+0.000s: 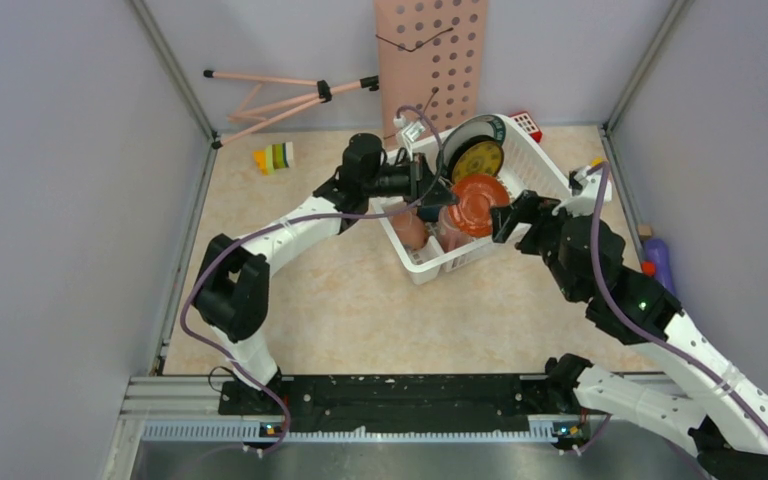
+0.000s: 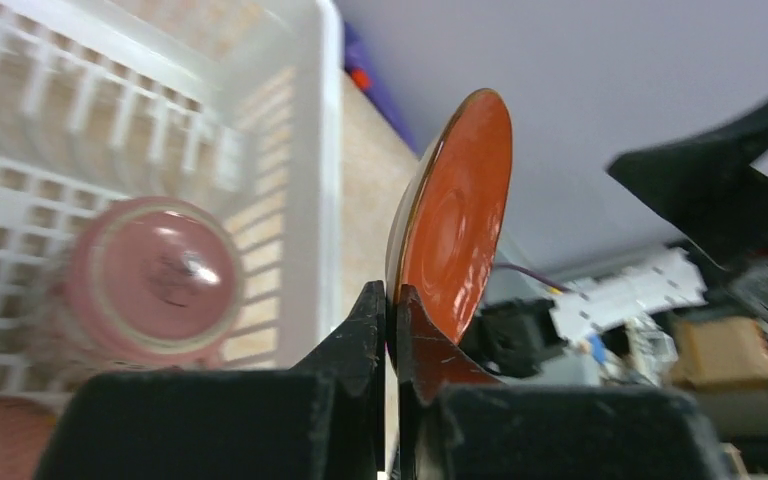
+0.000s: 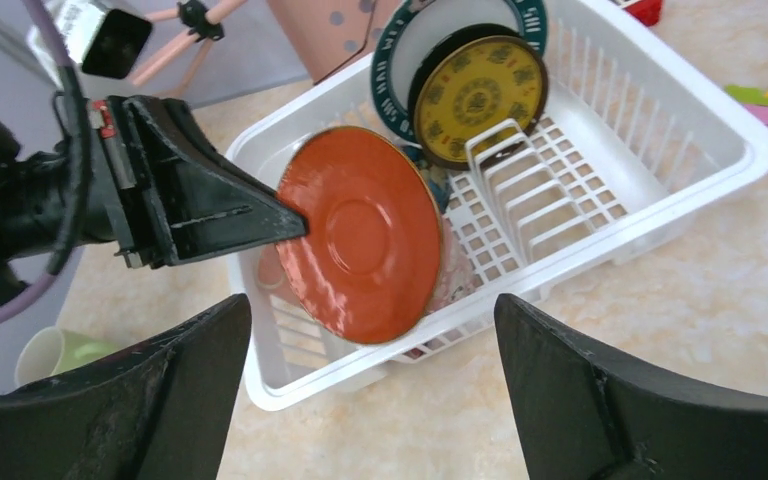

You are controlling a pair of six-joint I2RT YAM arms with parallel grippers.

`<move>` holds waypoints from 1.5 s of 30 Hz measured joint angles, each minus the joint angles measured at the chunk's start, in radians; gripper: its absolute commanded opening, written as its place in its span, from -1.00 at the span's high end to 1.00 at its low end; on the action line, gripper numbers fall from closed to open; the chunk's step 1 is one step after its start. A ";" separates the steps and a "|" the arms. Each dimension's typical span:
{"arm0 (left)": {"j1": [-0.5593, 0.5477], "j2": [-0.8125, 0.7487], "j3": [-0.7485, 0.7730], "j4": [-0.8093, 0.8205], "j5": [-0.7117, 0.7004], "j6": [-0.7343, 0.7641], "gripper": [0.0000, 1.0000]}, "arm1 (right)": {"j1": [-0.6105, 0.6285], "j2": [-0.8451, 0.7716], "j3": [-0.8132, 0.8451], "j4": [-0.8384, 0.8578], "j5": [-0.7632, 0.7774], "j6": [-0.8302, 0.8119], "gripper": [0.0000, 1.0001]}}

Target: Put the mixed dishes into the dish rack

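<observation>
My left gripper (image 1: 442, 194) is shut on the rim of the red plate (image 1: 479, 203), holding it on edge above the white dish rack (image 1: 538, 160); the plate also shows in the left wrist view (image 2: 455, 215) and the right wrist view (image 3: 360, 232). In the rack the white plate with dark patterned rim (image 3: 392, 60) and the yellowish plate (image 3: 478, 98) stand upright at the far end. Pinkish cups (image 1: 410, 230) lie at the near end, one showing in the left wrist view (image 2: 150, 275). A light green mug (image 3: 48, 352) stands on the table left of the rack. My right gripper (image 1: 512, 215) is open and empty beside the rack's right side. The teal bowl is hidden.
A pink perforated board (image 1: 430, 55) leans on the back wall behind the rack. A pink tripod (image 1: 280, 95) lies at the back left, with colourful toy blocks (image 1: 275, 157) near it. A purple bottle (image 1: 658, 262) lies at the right wall. A red block (image 1: 526, 123) sits behind the rack.
</observation>
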 measured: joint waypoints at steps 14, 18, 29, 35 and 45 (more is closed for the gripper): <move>-0.203 0.081 0.450 -0.527 -0.833 0.603 1.00 | 0.000 -0.132 -0.003 -0.082 0.193 0.010 -0.84; -0.268 0.213 0.607 -0.557 -1.018 0.763 1.00 | 0.000 -0.158 -0.014 -0.082 0.235 -0.005 -0.84; -0.284 0.540 0.789 -0.579 -1.299 1.012 1.00 | 0.000 -0.211 -0.063 -0.035 0.302 -0.092 -0.82; -0.282 0.613 0.820 -0.532 -1.304 1.047 1.00 | 0.000 -0.218 -0.077 -0.005 0.314 -0.124 -0.82; -0.273 0.679 0.858 -0.452 -1.224 1.062 0.87 | 0.000 -0.229 -0.095 0.024 0.332 -0.151 -0.85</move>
